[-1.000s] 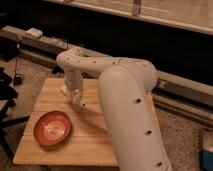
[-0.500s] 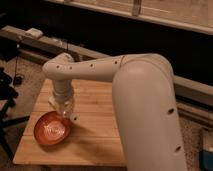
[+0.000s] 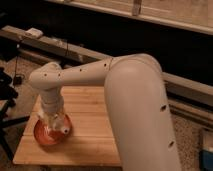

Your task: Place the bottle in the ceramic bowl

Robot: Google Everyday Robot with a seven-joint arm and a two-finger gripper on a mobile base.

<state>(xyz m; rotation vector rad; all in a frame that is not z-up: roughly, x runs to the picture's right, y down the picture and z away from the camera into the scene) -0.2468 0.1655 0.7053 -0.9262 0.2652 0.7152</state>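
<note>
The orange-red ceramic bowl (image 3: 43, 137) sits on the front left part of the wooden table (image 3: 95, 125). My gripper (image 3: 53, 121) hangs at the end of the white arm, over the bowl's middle. It is shut on the small pale bottle (image 3: 62, 125), which lies above the bowl's inside, with its small dark tip pointing to the front right. The gripper and bottle hide the middle of the bowl.
My thick white arm (image 3: 135, 100) arches over the right side of the table. A long rail (image 3: 75, 50) with a cable runs behind the table. A dark stand (image 3: 6, 95) is at the left, and a blue and white object (image 3: 206, 150) sits on the floor at the right.
My gripper has swung left and forward from the table's back middle, carrying the bottle, and has come over the bowl. The bowl has not moved.
</note>
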